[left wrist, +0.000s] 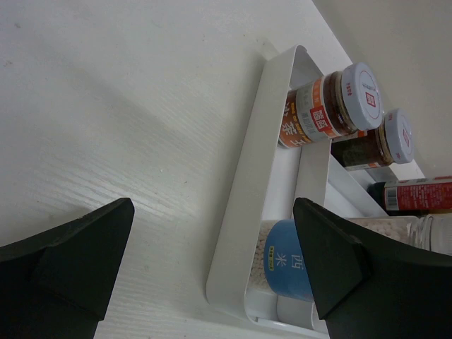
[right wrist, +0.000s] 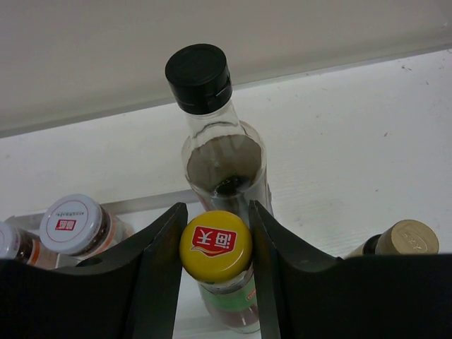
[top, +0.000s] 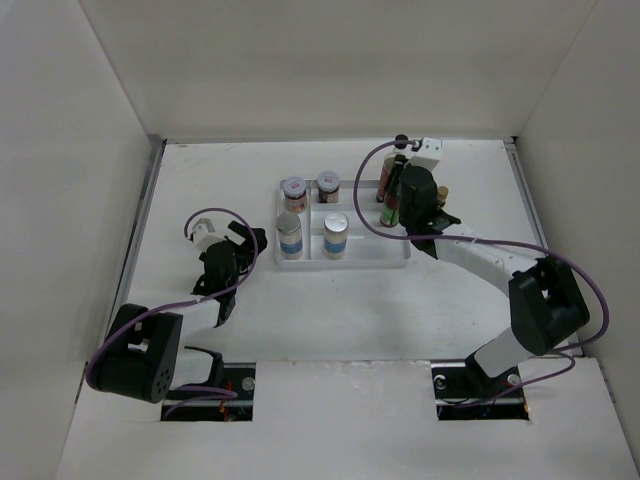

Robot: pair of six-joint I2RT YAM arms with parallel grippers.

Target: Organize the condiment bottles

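A white table [top: 330, 310] with a faint wood grain sits inside a plain white enclosure. A bare back wall [top: 330, 60] rises at twelve o'clock. One side panel [top: 60, 200] closes in at nine o'clock and another side panel [top: 590, 150] at three. A grey metal strip [top: 141, 230] runs along the table's nine o'clock edge. The light is soft and even, and the shadows are faint.

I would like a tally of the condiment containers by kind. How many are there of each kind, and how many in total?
white-lidded reddish-brown spice jars: 2
silver-lidded blue-labelled jars: 2
tall black-capped bottle: 1
yellow-capped sauce bottle: 1
small tan-capped bottle: 1
Total: 7
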